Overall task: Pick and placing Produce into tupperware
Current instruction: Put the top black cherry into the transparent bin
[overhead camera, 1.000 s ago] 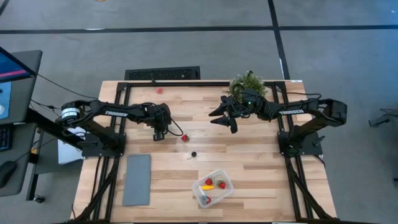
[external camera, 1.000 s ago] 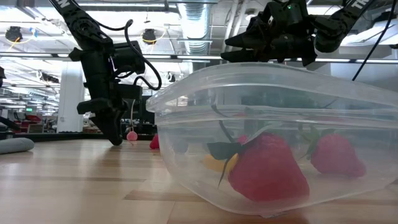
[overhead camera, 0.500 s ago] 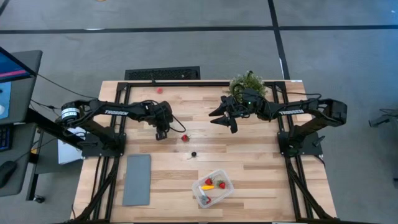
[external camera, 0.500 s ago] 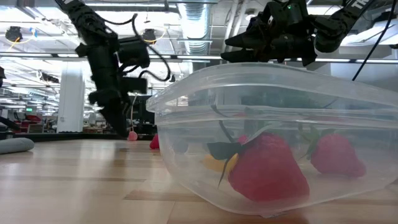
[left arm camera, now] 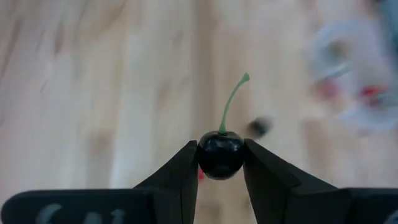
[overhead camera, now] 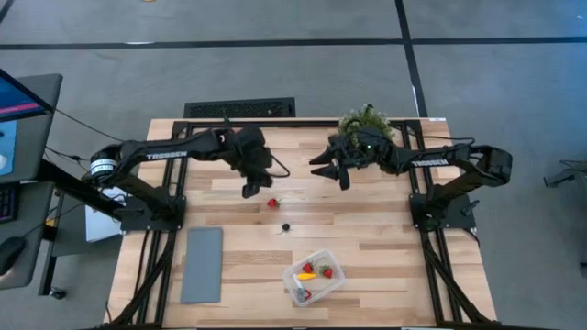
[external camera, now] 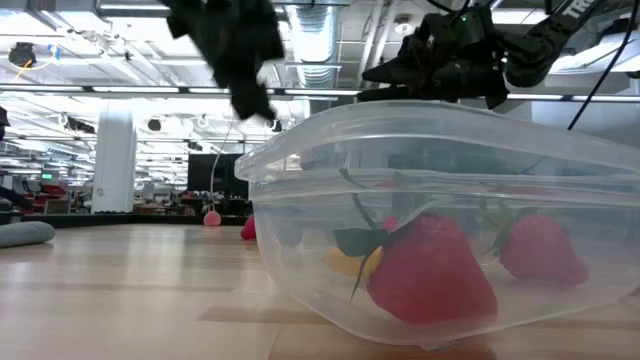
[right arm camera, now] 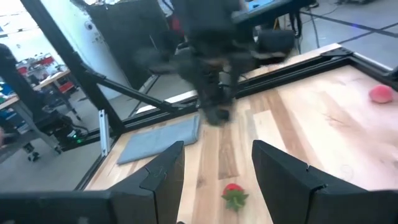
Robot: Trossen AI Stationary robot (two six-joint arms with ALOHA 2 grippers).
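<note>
My left gripper (overhead camera: 250, 189) hangs above the table's middle, shut on a black cherry (left arm camera: 221, 153) with a green stem. A red strawberry (overhead camera: 272, 203) and a second black berry (overhead camera: 285, 226) lie on the wood just on the near side of it. The clear tupperware (overhead camera: 313, 276) stands near the table's near edge with red strawberries (external camera: 430, 272) and a yellow piece inside. My right gripper (overhead camera: 330, 173) is open, raised over the far right part of the table. The strawberry (right arm camera: 234, 193) shows on the wood ahead of its fingers. My left gripper pinches the black cherry's round body (left arm camera: 219, 163) between its two fingertips (left arm camera: 184, 172), one on each side. The fingers come from above, slanting down. The cherry is lifted clear of the table, and its green stem (left arm camera: 231, 107) sticks out away from the fingers.
A flat grey slab (overhead camera: 202, 264) lies near the near left corner. A leafy potted plant (overhead camera: 365, 122) stands at the far edge behind my right gripper. A pale pink spot (overhead camera: 236, 132) sits by the far edge. Bare wood lies between the tupperware and the loose pieces.
My left gripper has risen from table height and swung toward the table's right, over the loose strawberry, its arm blurred with speed.
</note>
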